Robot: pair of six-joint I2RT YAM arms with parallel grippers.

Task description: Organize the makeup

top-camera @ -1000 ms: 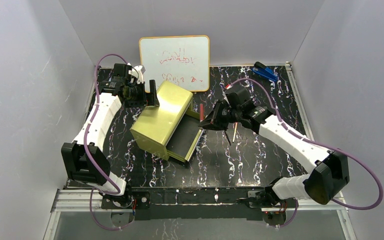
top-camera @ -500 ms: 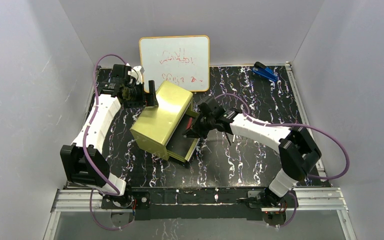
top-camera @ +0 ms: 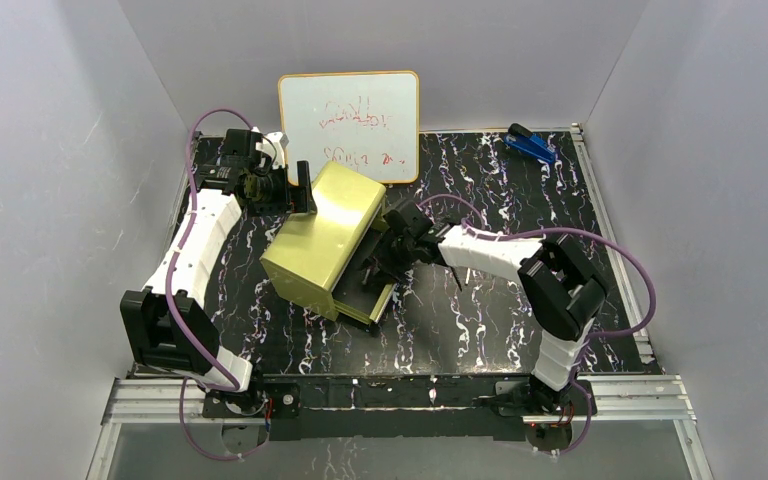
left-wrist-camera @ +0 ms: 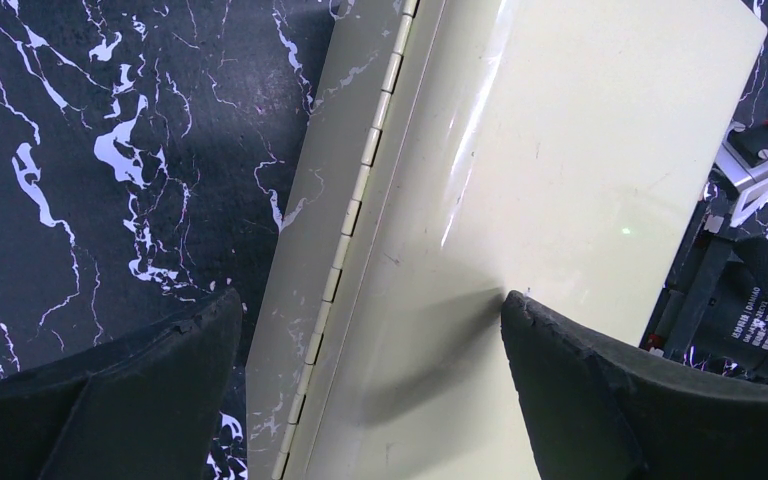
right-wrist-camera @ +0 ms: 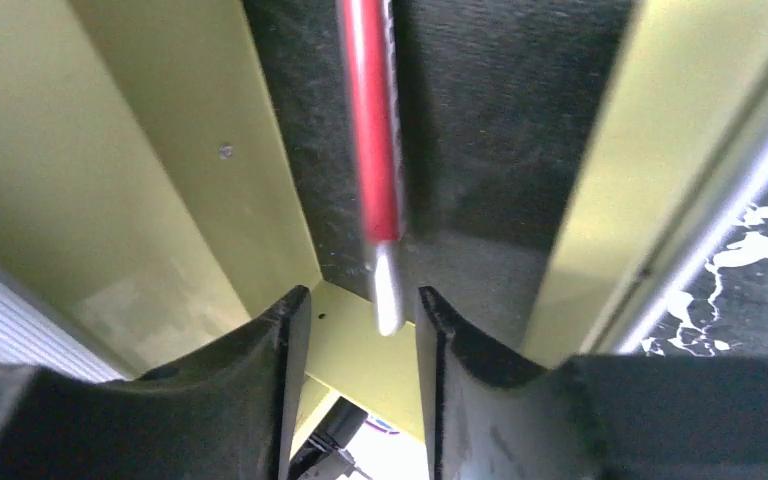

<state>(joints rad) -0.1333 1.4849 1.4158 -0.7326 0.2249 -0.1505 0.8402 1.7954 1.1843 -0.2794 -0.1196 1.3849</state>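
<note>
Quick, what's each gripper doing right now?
Left gripper: open, jaws wide over the yellow case lid, no grip visible.
Right gripper: open, the red stick has its tip loose between the jaws.

this is a robotics lab test cell, not a home or shop. plain pale grey wall panels (top-camera: pixel 50 150) box in a black tabletop with white marble veining (top-camera: pixel 480 320) on three sides. a bare silver aluminium frame rail (top-camera: pixel 150 400) runs along the near edge, and two white-and-black jointed robot arms (top-camera: pixel 195 240) (top-camera: pixel 490 250) are bolted to it, trailing loose purple cables (top-camera: pixel 222 109). a small orange-rimmed whiteboard with red scribbles (top-camera: pixel 350 125) leans on the back wall, and a blue stapler-like object (top-camera: pixel 530 145) lies in the far right corner.
</note>
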